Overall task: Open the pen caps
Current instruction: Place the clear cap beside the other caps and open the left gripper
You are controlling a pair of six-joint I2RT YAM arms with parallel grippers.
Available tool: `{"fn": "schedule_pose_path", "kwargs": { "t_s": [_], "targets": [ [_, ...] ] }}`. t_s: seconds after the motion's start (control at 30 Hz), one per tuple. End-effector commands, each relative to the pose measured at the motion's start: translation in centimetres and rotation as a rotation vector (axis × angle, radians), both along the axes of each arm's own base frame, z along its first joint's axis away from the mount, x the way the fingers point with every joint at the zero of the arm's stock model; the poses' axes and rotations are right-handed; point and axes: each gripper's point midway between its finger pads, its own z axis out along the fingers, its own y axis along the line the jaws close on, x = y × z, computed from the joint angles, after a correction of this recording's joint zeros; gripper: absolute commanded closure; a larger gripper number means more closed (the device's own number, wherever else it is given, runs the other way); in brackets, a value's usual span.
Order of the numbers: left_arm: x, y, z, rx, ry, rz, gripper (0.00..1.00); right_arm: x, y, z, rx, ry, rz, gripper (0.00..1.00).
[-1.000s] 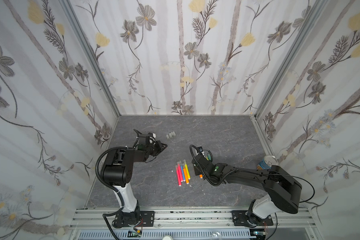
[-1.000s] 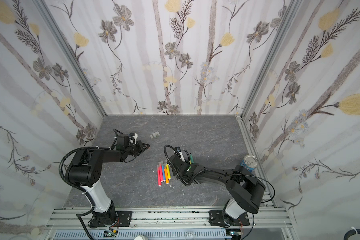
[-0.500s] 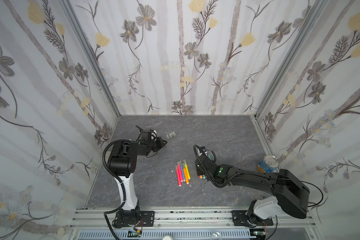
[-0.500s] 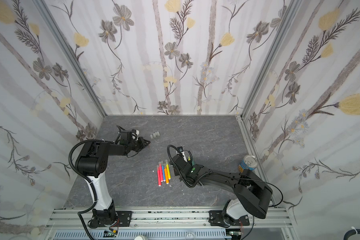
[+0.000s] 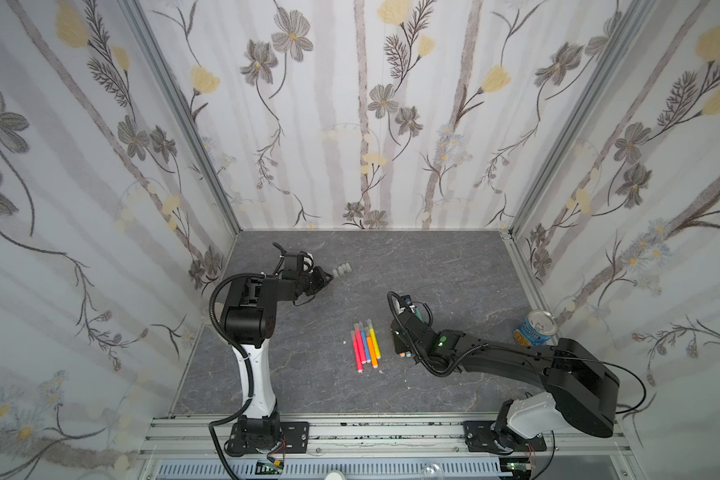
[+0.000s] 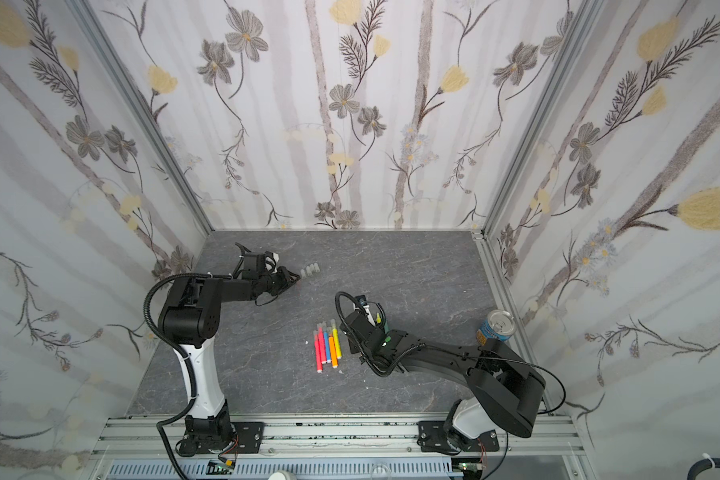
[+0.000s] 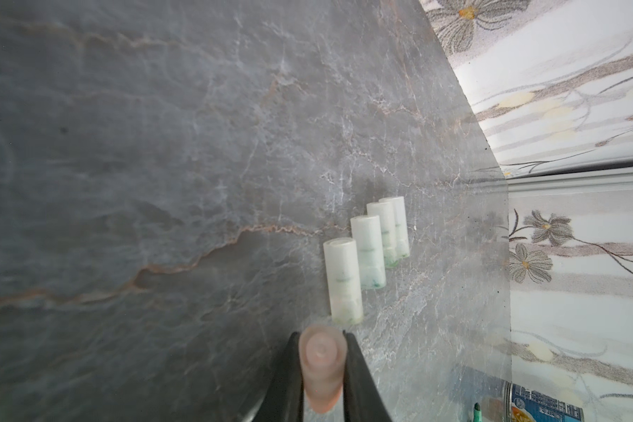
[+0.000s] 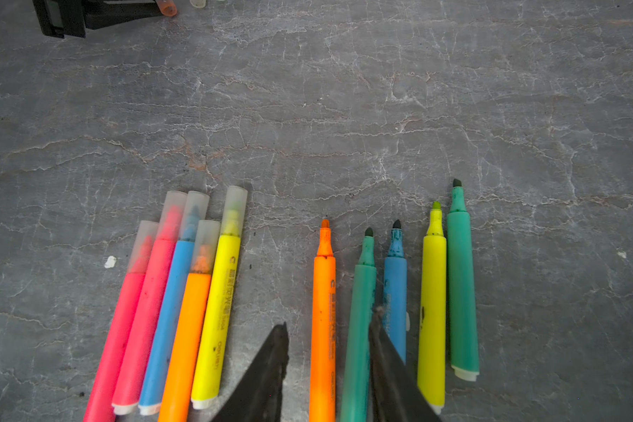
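Observation:
My left gripper (image 7: pixel 322 360) is shut on a translucent pinkish pen cap (image 7: pixel 321 380), held just short of a row of several loose pen caps (image 7: pixel 368 252) lying side by side on the grey table. In both top views that gripper (image 5: pixel 329 279) (image 6: pixel 297 277) sits at the back left beside the caps (image 5: pixel 344 270) (image 6: pixel 310 270). Several capped pens (image 8: pixel 183 292) (image 5: pixel 364 345) (image 6: pixel 328 345) lie in a bunch mid-table. My right gripper (image 8: pixel 329 318) (image 5: pixel 400 347) is open, its fingers straddling the barrels of an uncapped orange pen (image 8: pixel 323 292) and a teal pen (image 8: pixel 360 303); blue, yellow-green and green uncapped pens (image 8: pixel 432 292) lie alongside.
A tin can (image 5: pixel 535 330) (image 6: pixel 495 328) stands at the right edge of the table by the side wall. Flowered walls close in the back and both sides. A small white speck (image 8: pixel 110 261) lies beside the capped pens.
My left gripper has carried the cap back, up to the row of loose caps, and its arm has swung more upright. The right gripper has stayed over the uncapped pens.

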Motion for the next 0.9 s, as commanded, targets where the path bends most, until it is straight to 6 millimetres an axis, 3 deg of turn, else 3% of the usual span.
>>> {"fn": "schedule_pose_path", "kwargs": {
  "t_s": [0.0, 0.43, 0.67, 0.87],
  "targets": [
    [0.1, 0.2, -0.5, 0.017, 0.013, -0.002, 0.79, 0.1, -0.1, 0.1, 0.014, -0.003, -0.014, 0.62],
    [-0.4, 0.0, 0.1, -0.002, 0.007, -0.01, 0.68, 0.0, 0.5, -0.1, 0.028, 0.013, 0.002, 0.62],
    [-2.4, 0.0, 3.4, -0.025, -0.044, -0.01, 0.67, -0.4, 2.1, -0.6, 0.07, 0.047, 0.035, 0.62],
    [-4.9, 0.2, 6.2, -0.015, -0.082, -0.019, 0.67, -0.5, 3.8, -2.5, 0.029, 0.11, 0.045, 0.63]
  ]
}}
